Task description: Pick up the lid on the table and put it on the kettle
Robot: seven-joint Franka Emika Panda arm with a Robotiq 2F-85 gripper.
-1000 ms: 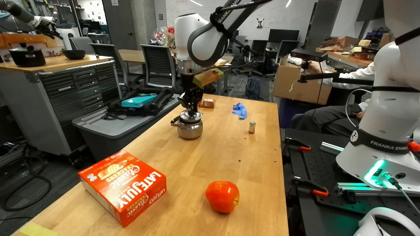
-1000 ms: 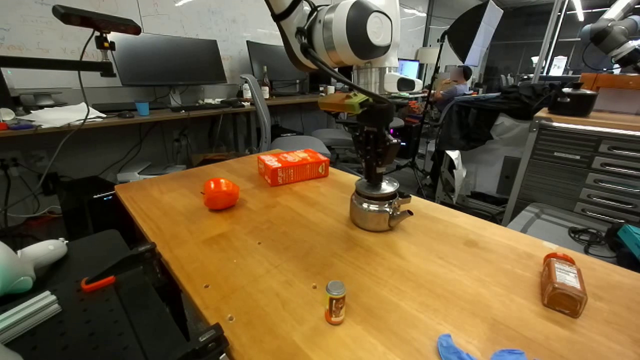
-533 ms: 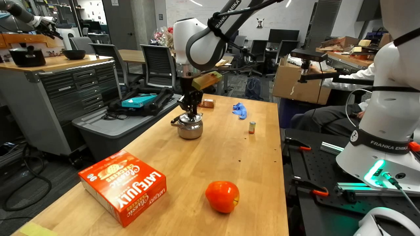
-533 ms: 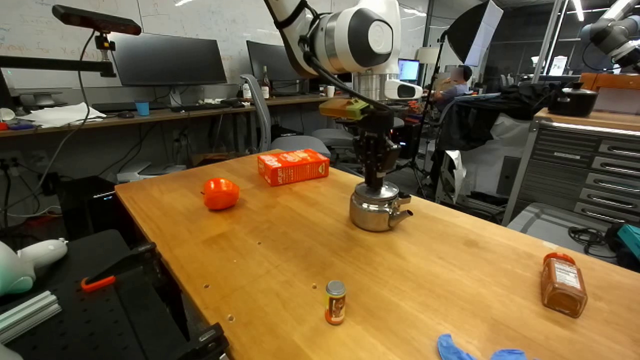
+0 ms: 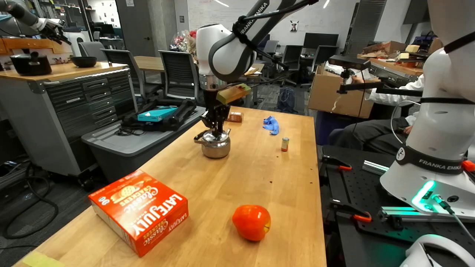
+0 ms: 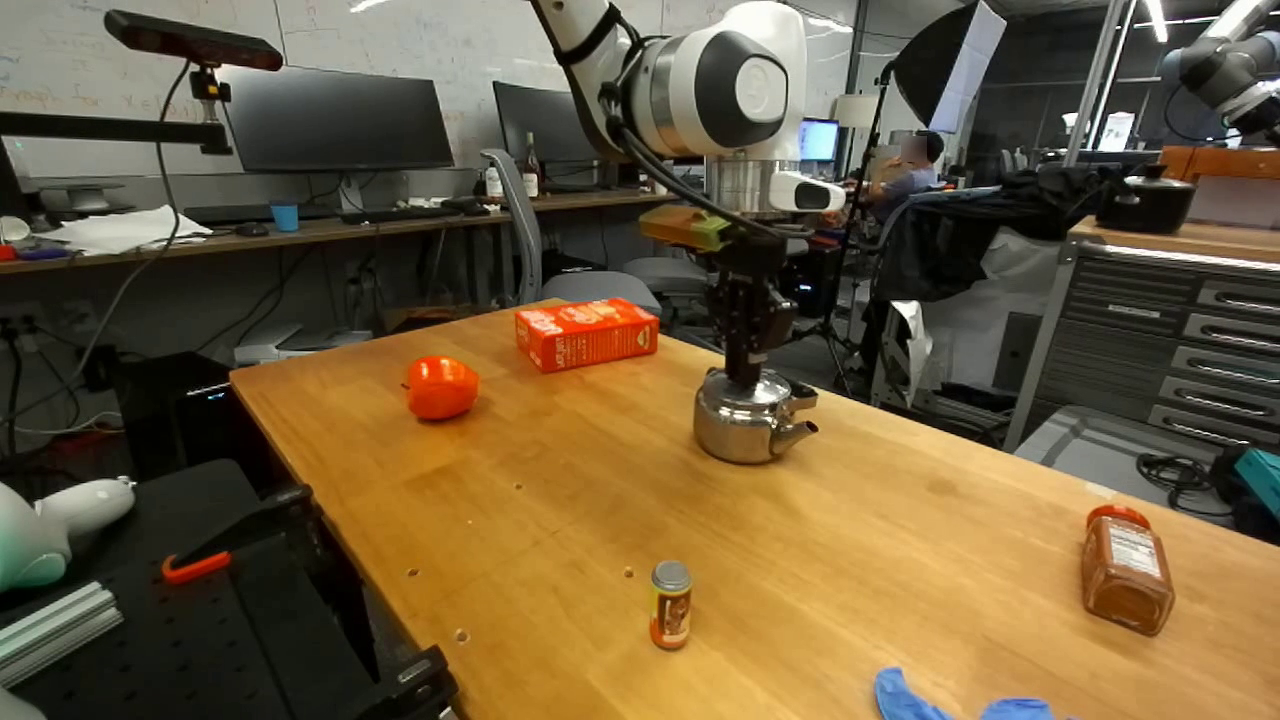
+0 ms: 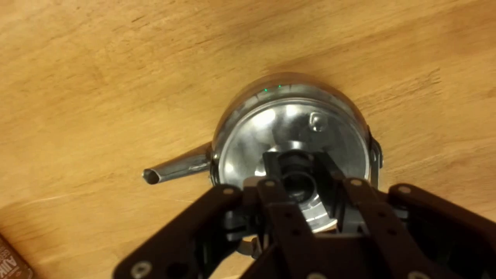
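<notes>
1. The Robotiq gripper (image 7: 297,166) points down, its fingers (image 7: 272,164) clamped from two sides on the dark knob (image 7: 298,188) of the lid.
2. Directly beneath the fingertips, the round, shiny metal lid (image 7: 290,130) sits on top of the kettle, looking about level in both exterior views; the wrist view shows the far part of its rim, while the gripper hides much of the rest.
3. The squat silver kettle (image 6: 740,435) stands upright on the wooden table (image 5: 259,178), straight below the gripper.
4. From under the gripper, the spout (image 7: 186,166) runs toward the left edge of the wrist view; in an exterior view the handle (image 5: 199,137) juts out just above it.
5. Well apart from the gripper, and nearer the camera in an exterior view, lie the Late July crackers box (image 5: 139,211) and a red-orange, apple-shaped item (image 5: 251,222).
6. Off on the gripper's spout side, a brown spice jar (image 6: 1128,575) with a red cap lies down.
7. Also well apart from the gripper, a small grey-topped can (image 6: 670,605) stands upright and a crumpled blue glove (image 5: 271,125) lies flat.
</notes>
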